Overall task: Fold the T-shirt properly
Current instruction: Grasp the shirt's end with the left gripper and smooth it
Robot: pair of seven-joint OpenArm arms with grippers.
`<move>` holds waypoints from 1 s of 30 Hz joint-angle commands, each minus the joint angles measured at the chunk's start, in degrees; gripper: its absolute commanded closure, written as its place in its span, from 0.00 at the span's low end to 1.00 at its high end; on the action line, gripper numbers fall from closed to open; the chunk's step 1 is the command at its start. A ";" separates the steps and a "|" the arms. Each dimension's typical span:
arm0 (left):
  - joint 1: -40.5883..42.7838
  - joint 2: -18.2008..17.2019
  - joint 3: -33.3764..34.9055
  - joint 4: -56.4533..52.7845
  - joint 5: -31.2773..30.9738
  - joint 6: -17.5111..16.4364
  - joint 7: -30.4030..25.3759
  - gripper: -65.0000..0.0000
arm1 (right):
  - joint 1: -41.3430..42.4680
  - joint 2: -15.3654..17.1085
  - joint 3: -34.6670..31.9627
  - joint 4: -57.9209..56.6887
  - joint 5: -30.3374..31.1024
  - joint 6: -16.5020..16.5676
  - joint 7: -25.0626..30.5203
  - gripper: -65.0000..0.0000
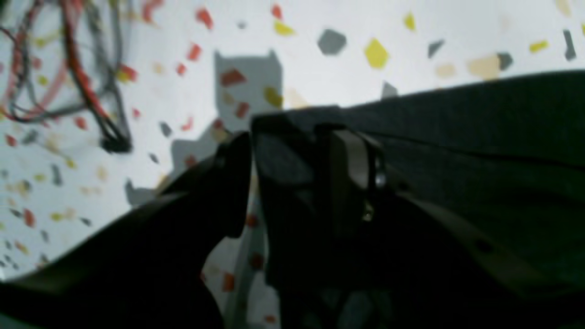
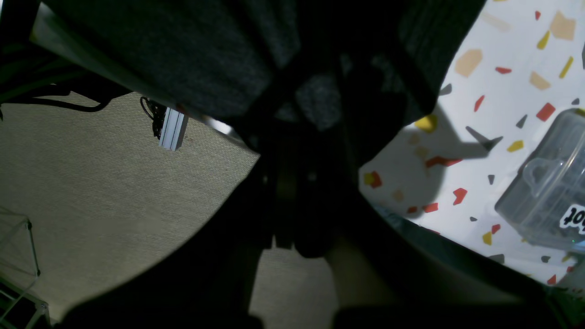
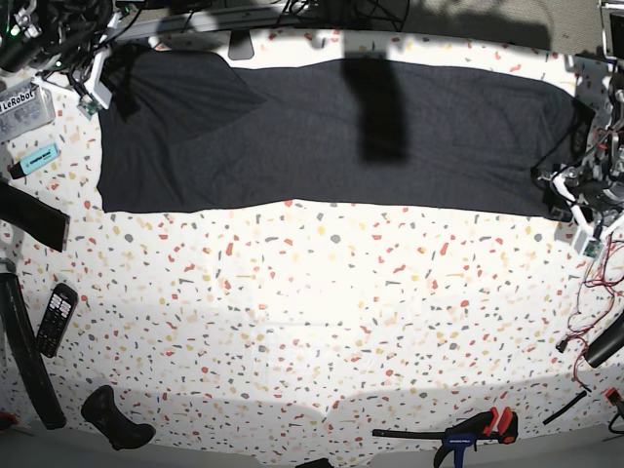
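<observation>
The T-shirt lies stretched as a long dark band across the top of the speckled table in the base view, plain side up, with a fold line showing in its upper-left part. Writing first: at the far left edge a clear plastic box carries a label reading "LeRobot", and the right wrist camera catches the same box at its right edge with only the letters "ot" legible. Just below the box in the base view sits a light blue marker, and lower left a black calculator. The right gripper is at the shirt's upper-left corner; its wrist camera shows the black fingers closed on a bunch of dark fabric, with tan carpet beyond the table edge, a strip of which the base view shows at the top. Over at the right edge, the left gripper meets the shirt's end; up close its fingers are part open at the cloth's edge, though the picture is blurry. That view shows red and black wires at upper left. A clamp lies along the bottom.
</observation>
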 commanded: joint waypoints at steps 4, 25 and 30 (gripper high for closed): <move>-0.66 -0.37 -0.42 0.70 -0.20 0.37 -0.85 0.59 | -0.17 0.76 0.55 0.83 0.09 0.06 0.28 1.00; -0.15 1.22 -0.31 3.67 -0.04 0.37 5.20 0.83 | -0.17 0.76 0.55 0.83 0.09 0.06 0.31 1.00; -0.13 1.22 -0.31 8.90 -0.02 0.37 6.58 0.83 | -0.17 0.76 0.55 0.83 0.09 0.06 0.28 1.00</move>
